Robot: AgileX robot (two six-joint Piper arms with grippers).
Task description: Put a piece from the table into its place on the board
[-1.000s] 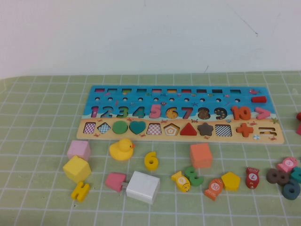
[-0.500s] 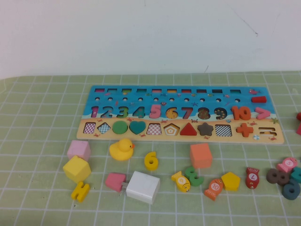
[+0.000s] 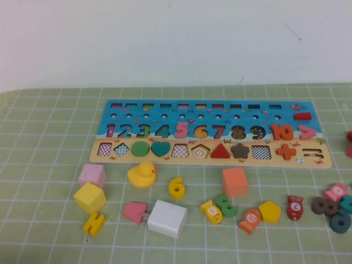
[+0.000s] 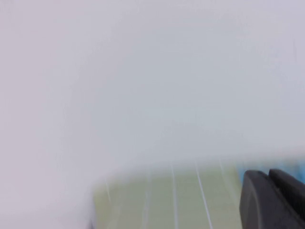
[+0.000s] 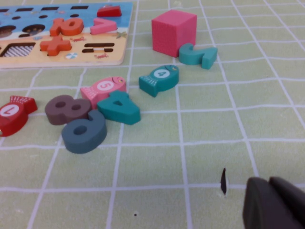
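Lying flat on the green checked worktop, the piece, a smooth bright yellow 6, sits near the front, between the rubber duck and the orange block. Close by rest a white block, a yellow block, a pink block and a red fish marked "7". By the right gripper lie a pink fish marked "5" and a teal fish marked "4". That gripper hangs low over the worktop, off to the right of the board; its dark tips look pressed together. Farther back lies the board, long and wooden, its blue part showing numerals 1 to 10. The left gripper faces a blank white wall, and I cannot tell how it is set.
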